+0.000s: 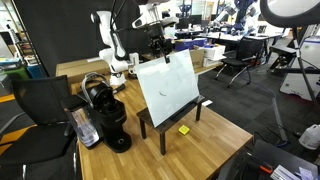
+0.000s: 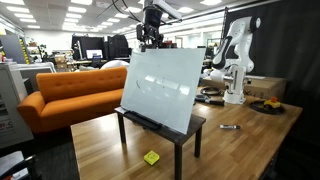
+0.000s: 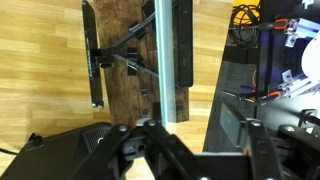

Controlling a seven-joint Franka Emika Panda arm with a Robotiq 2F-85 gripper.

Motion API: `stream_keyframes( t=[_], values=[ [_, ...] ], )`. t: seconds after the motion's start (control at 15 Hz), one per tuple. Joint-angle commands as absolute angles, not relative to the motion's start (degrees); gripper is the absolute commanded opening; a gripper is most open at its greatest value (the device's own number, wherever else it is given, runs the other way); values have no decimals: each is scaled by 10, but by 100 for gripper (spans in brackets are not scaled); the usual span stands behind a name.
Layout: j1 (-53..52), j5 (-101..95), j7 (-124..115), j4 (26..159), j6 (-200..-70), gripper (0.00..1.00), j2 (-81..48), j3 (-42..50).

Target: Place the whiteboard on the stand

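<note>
- White and thin, the whiteboard (image 2: 160, 88) leans on the stand (image 2: 190, 125).
- Its top edge lies just under the gripper (image 2: 151, 40), running long between the fingers (image 3: 150, 138).
- They look spread apart, not pinching it.

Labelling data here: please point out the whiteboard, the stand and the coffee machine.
whiteboard (image 2: 160, 88): in an exterior view, centre of its white face.
stand (image 2: 181, 154): in an exterior view, on a front leg.
coffee machine (image 1: 110, 120): in an exterior view, on its black body.
</note>
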State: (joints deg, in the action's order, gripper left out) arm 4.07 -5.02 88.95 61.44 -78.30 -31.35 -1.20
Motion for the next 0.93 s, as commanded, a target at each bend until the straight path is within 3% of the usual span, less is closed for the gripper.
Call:
stream_keyframes(
  t=[0.0,0.13,0.87],
  values=[
    [44,-38,882,586,-765,94,-327,-13],
    [45,-38,884,583,-772,100,-330,-13],
    [45,-28,873,585,-846,100,-320,-14]
  ],
)
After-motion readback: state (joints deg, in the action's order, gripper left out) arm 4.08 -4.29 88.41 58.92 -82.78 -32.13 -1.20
